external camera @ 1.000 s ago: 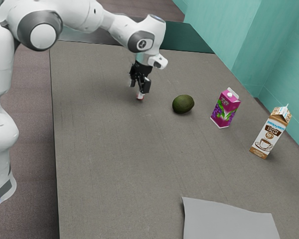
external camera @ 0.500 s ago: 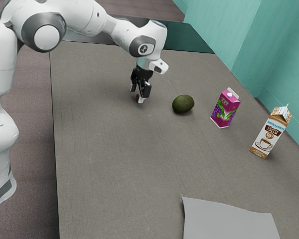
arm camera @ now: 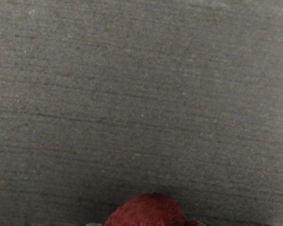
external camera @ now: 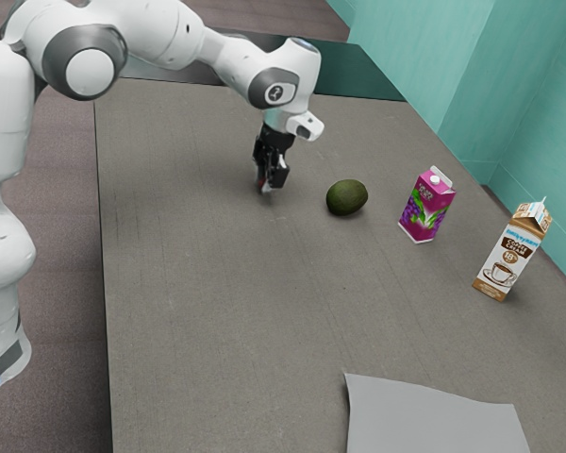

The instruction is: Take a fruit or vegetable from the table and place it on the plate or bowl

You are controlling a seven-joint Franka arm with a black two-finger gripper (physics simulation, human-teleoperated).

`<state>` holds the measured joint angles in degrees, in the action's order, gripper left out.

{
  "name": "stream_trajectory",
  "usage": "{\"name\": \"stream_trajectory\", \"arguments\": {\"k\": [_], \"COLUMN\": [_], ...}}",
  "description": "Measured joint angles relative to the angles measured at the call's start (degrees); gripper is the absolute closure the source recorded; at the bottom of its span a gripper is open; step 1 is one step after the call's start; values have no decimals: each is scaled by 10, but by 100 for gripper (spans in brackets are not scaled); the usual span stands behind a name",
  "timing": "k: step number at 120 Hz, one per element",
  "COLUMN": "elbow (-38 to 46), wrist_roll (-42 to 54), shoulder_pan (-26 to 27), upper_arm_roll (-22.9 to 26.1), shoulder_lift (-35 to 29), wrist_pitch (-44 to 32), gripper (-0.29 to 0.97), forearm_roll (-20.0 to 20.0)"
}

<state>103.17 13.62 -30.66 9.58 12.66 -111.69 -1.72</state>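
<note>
**Q:** What surrounds the hand [external camera: 267,185], and does anything block it?

**A:** In the exterior view the white arm [external camera: 170,42] reaches in from the upper left. It sets the hand low over the grey desk [external camera: 217,311], pointing down at a small red fruit [external camera: 262,190]. A dark green avocado [external camera: 346,197] lies near the hand, toward the exterior view's right. Farther right stand a purple carton [external camera: 426,205] and, well apart from it, a brown-and-white carton [external camera: 512,251], both upright. A flat grey sheet [external camera: 434,415] lies at the desk's near edge, well apart from everything else. Bare desk lies between the hand and the sheet.

**Q:** What does the wrist view add?

**A:** It shows the red fruit [arm camera: 148,211] close up, bumpy-skinned and just under the hand, with bare desk [arm camera: 141,94] beyond it.

**Q:** Is the fruit gripped?

**A:** That cannot be told. The hand is seen edge-on, so neither view shows how far it is open or whether it has hold of the fruit.
</note>
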Motion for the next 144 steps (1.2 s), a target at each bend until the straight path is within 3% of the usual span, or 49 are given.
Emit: {"name": "stream_trajectory", "arguments": {"k": [30,46,56,66,81,95,124,144], "elbow": [-32,-167,-220,-269,-322,-328,-328,-330], "wrist_roll": [-17,-38,-50,-62,-83,-111,-171,-202], "shoulder_pan": [67,102,147,157,158,182,231,241], "upper_arm_roll": [6,96,155,236,389,497,619,636], "shoulder_lift": [-91,-89,-52,5,100,180,272,325], "wrist_pitch": [49,134,173,201,235,252,265,231], "gripper": [53,51,51,51,52,51,51,52], "forearm_roll": [-27,-85,-116,-157,-241,-322,-452,-510]}}
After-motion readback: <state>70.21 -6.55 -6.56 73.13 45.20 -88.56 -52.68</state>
